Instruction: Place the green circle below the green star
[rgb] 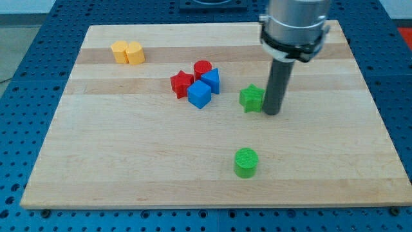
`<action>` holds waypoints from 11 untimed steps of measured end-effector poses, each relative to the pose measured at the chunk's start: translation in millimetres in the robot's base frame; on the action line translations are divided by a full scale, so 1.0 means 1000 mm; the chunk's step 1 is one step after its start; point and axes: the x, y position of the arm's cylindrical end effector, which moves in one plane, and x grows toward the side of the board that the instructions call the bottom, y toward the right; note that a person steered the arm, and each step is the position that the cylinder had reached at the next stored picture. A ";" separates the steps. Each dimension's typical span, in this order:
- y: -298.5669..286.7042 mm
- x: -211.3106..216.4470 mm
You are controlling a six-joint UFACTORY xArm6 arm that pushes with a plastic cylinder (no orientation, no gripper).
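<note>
Nearest the view's bottom edge sits the green circle, a short plastic cylinder standing alone on the pale wooden board, well apart from every other block.

By size, the wooden board comes first: a light plank surface that fills most of the view and rests on a blue perforated table. Next is the arm's grey metal housing at the view's top right, from which the straight dark rod drops down. My tip rests on the board just to the view's right of the green star-shaped block, touching it or very nearly so. The rod has no jaws at all, so nothing is clamped or held.

The green circle lies toward the view's bottom from the green star, slightly to its left, with bare wood between them.

To the view's left of the star is a tight cluster: a red star block, a red cylinder, and two blue blocks. Two yellow blocks sit touching side by side near the view's top left.
</note>
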 end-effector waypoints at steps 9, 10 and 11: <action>-0.057 0.094; -0.062 0.097; -0.034 0.102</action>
